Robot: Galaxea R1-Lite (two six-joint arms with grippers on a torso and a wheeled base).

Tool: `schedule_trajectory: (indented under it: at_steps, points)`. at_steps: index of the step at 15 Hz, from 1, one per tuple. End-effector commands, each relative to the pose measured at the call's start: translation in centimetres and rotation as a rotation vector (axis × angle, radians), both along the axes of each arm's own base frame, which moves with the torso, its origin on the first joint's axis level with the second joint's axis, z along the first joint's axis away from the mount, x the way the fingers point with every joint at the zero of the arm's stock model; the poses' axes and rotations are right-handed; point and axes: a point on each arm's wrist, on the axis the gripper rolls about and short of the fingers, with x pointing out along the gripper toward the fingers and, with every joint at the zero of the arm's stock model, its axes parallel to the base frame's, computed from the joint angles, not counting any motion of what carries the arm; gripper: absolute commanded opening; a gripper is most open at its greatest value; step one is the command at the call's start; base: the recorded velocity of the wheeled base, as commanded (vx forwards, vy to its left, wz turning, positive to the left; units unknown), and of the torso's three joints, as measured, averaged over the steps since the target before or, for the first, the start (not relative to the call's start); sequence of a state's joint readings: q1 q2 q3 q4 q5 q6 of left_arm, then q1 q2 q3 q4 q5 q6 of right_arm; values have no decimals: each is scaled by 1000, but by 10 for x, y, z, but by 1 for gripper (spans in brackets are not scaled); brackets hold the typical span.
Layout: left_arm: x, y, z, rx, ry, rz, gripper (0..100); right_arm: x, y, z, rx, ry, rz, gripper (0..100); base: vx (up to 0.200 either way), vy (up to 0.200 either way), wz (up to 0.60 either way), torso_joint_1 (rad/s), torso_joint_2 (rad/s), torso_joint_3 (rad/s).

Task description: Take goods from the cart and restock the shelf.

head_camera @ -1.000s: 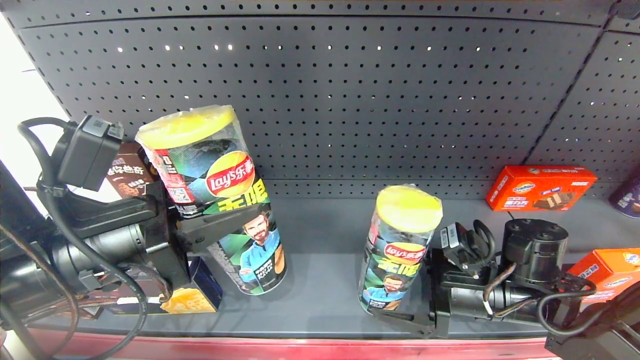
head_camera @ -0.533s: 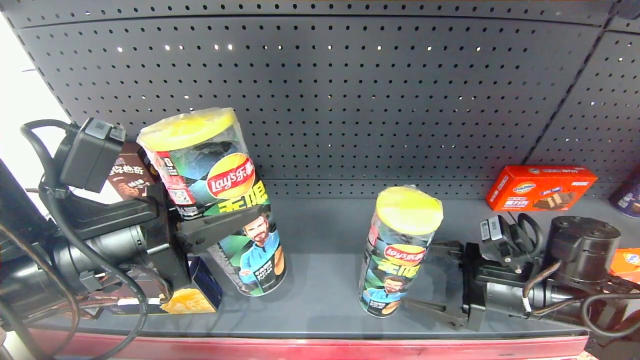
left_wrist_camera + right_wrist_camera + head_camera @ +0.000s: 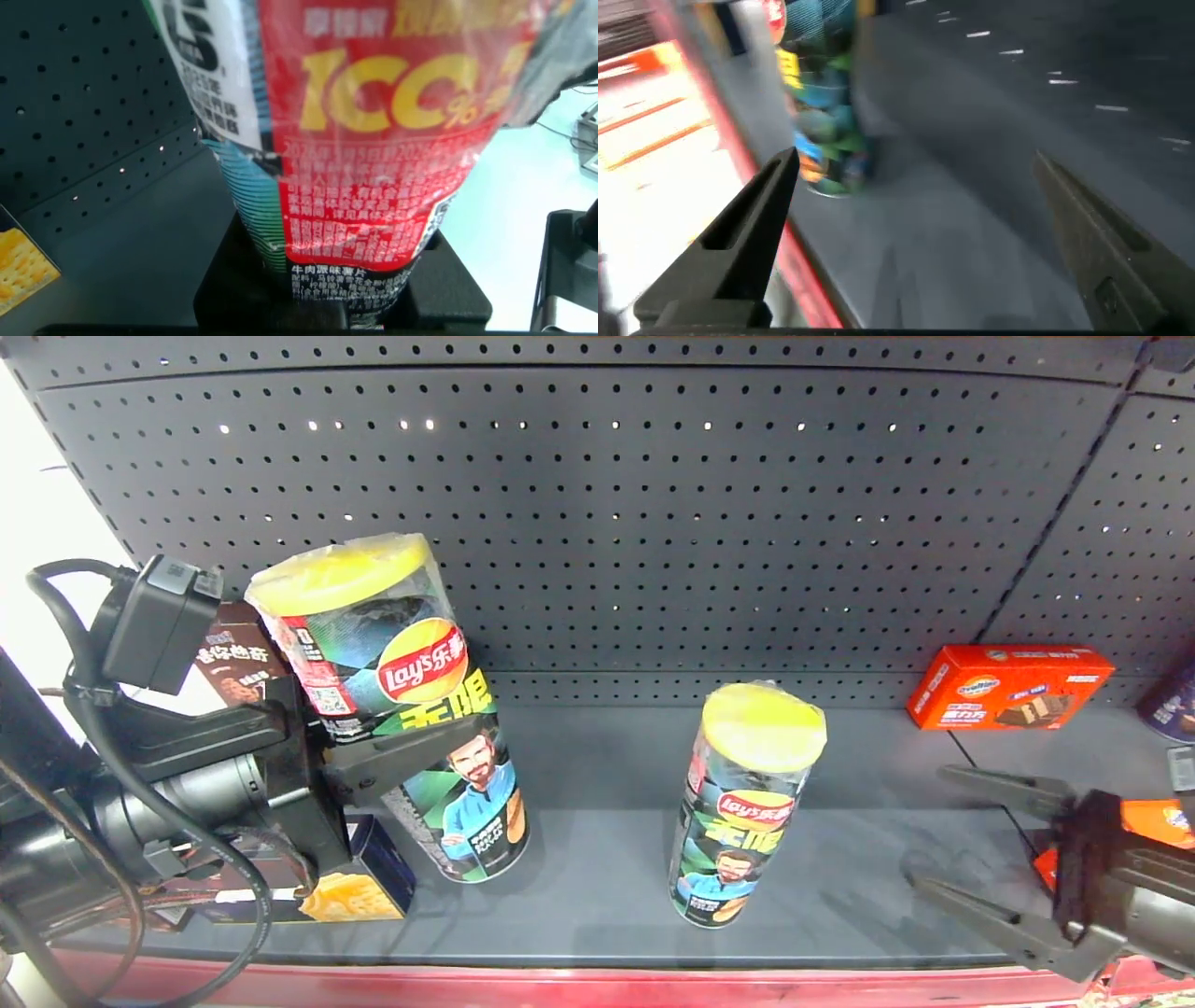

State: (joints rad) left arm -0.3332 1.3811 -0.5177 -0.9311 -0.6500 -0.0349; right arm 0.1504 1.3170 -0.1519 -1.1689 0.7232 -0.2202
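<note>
A tall chips can (image 3: 401,700) with a yellow lid leans at the left of the grey shelf (image 3: 607,859), its top tipped to the left. My left gripper (image 3: 373,756) is shut on its middle, and its red label (image 3: 374,140) looms close in the left wrist view. Whether its base touches the shelf I cannot tell. A second, identical can (image 3: 747,803) stands upright and free near the shelf's front, also seen as the can (image 3: 822,121) in the right wrist view. My right gripper (image 3: 934,831) hangs open well to the right of it, holding nothing, fingertips (image 3: 789,163) spread wide.
An orange box (image 3: 1008,686) lies at the back right, and another orange box (image 3: 1158,817) sits behind the right gripper. A blue and yellow box (image 3: 364,887) and a brown box (image 3: 233,658) crowd the left arm. The pegboard wall (image 3: 653,523) closes the back; a red lip (image 3: 560,985) edges the front.
My right gripper has drawn back from the standing can to the right, fingers open. The left gripper and its can have shifted slightly left.
</note>
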Motion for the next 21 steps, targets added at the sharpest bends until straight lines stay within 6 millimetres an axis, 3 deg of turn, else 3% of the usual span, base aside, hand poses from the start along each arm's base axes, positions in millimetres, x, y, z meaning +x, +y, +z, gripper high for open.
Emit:
schedule_trajectory:
  at_steps: [1,3,6,8,9,14,17,21]
  points:
    - [0,0,0,-1,-1,-2,0,-56,-28,5,53,-94,-198,100,0,0,0,0,0,0]
    - [-1,-1,1,0,-4,-8,0,-92,-33,0,105,-87,-299,100,0,0,0,0,0,0]
    - [-3,-1,2,-1,-12,-11,0,-160,-25,-44,165,-24,-608,100,0,0,0,0,0,0]
    - [-6,-3,2,-1,-12,-23,0,-180,-18,-69,188,44,-735,100,0,0,0,0,0,0]
    - [-8,-2,-2,3,-2,-24,0,-179,-21,-77,189,94,-863,100,0,0,0,0,0,0]
    - [-14,-2,-4,4,2,-31,0,-181,-31,-78,281,57,-1338,100,0,0,0,0,0,0]
    - [-26,3,-9,8,13,-26,0,-177,-31,-85,205,58,-1220,100,0,0,0,0,0,0]
    - [-34,1,-8,8,1,-58,0,-177,-31,-84,226,61,-1224,100,0,0,0,0,0,0]
